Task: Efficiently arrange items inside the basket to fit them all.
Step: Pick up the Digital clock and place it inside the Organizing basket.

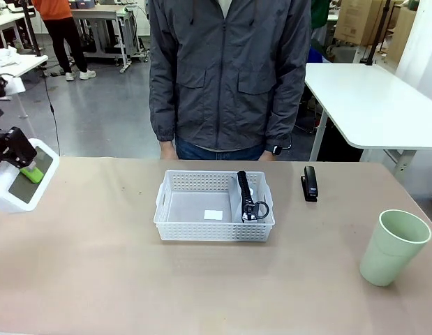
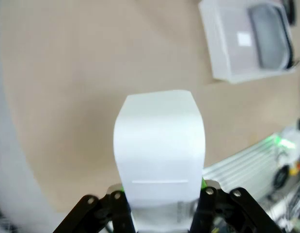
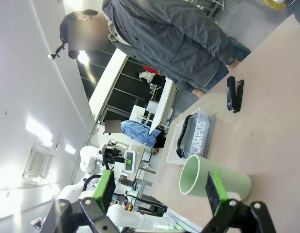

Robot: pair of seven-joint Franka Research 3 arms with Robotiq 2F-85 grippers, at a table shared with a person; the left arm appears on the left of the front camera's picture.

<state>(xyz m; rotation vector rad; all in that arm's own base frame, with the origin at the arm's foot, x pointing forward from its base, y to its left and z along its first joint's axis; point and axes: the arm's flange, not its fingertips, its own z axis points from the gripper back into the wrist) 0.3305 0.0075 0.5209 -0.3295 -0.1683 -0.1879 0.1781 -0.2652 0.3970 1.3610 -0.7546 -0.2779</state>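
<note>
Front view: a smooth beige desk has a person in a dark grey zip jacket standing at its far side. At the middle sits a shallow rectangular white plastic basket with perforated lattice sides. A grey soft pouch with black trim and a metal ring stands on edge along the basket's right wall. A small white label lies flat on the basket floor. A slim black stapler lies on the desk to the right of the basket, not touching it. A pale green plastic cup, tapered and matte, stands upright near the right edge, well apart from the basket. At the far left, the left tool is clamped on a small white rectangular box, held over the desk's left end.

Left wrist view: the box is smooth, with rounded corners. It is pinched between the left tool's black fingers. Far below, the basket holds the pouch.

Right wrist view, rolled sideways: the right tool has its green-padded fingers spread wide and holds nothing. Beyond the fingertips is the cup, showing its round mouth. Farther off are the basket, the pouch and the stapler.
</note>
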